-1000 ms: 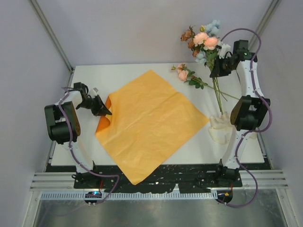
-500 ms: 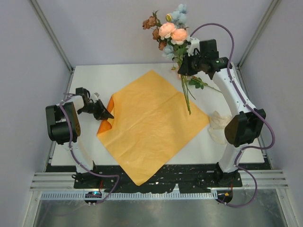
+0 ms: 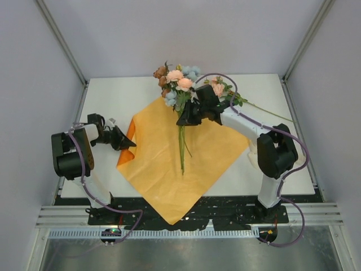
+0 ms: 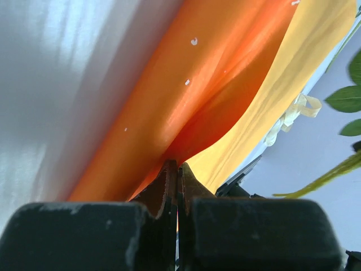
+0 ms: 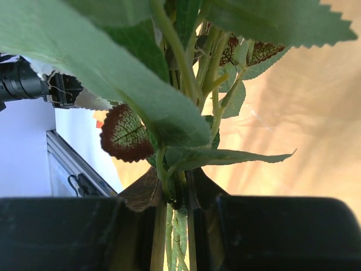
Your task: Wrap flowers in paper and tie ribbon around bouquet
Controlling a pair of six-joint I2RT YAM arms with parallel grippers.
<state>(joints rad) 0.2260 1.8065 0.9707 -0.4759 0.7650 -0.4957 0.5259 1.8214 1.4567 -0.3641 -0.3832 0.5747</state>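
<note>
Your left gripper sits near the table's left edge. Its fingers are pressed together on the left corner of the paper. In the left wrist view the orange sheet comes up from between the tips and bends into a raised fold. The rest of the paper lies flat as a diamond across the middle of the table. Its near corner hangs past the table's near edge over the black base rail.

Your right gripper is over the paper's far corner, clamped on the stems of the flowers. The blooms point toward the table's far edge, and the thin stems trail toward the near edge over the centre of the sheet. You cannot tell from these views whether the stem ends touch the paper.

A second sprig lies on the table by the far edge, just right of your right gripper. Its long stem runs toward the right edge.

The ribbon is a cream heap near the paper's right corner, mostly hidden behind your right arm in the top view.
</note>
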